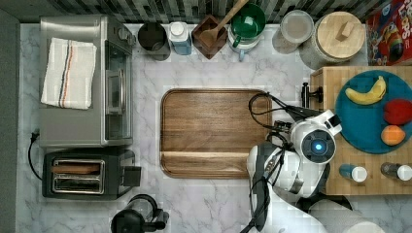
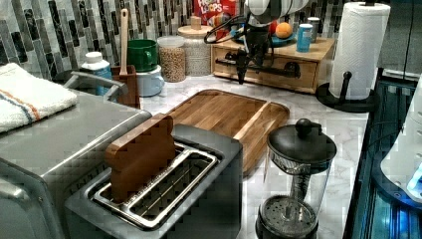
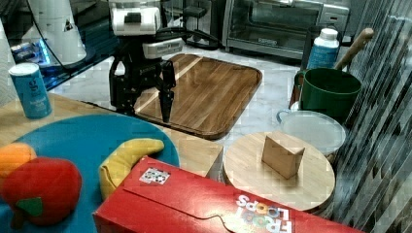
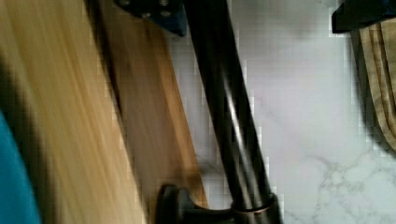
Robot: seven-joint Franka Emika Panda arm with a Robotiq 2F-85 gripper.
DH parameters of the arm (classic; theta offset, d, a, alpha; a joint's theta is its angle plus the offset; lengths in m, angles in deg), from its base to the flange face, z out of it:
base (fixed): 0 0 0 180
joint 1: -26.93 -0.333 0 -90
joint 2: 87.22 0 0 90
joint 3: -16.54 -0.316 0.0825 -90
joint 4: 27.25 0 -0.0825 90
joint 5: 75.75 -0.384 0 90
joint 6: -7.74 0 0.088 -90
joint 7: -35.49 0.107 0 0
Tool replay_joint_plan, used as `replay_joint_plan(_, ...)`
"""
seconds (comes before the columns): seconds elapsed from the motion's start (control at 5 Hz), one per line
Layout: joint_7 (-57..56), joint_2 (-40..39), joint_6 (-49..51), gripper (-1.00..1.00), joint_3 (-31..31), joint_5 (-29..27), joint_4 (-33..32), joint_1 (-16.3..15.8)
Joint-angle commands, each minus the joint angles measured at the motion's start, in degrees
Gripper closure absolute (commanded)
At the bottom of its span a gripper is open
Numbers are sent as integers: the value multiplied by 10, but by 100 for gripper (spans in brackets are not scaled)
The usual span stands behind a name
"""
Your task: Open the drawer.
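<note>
Drawer (image 2: pixel 268 67) under the blue plate (image 1: pixel 364 121), at the top view's right, seemingly not yet pulled out. Bar handle (image 4: pixel 229 121) between spread fingers (image 3: pixel 166 94), not yet pinched. Left to do: close, then pull. Bare counter (image 1: pixel 291 73) and a low wooden tray (image 1: pixel 209 131) ahead of the drawer front; probably room enough for travel.

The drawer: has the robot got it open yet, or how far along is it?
Not open yet. The drawer front looks flush with its wooden box. Done: the claw has reached the black bar handle, with open fingers either side of it. Left: closing on the bar and pulling outward toward the wooden tray.
</note>
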Motion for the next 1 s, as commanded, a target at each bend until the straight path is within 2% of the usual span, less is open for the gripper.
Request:
replay_joint_plan(0.2,76,40,-39,-100,-116,-19,-84,-122)
replay_joint_plan(0.6,116,71,-39,-100,-169,-32,-115,-142)
replay_joint_plan(1.0,207,102,-22,-100,-173,16,-126,-169)
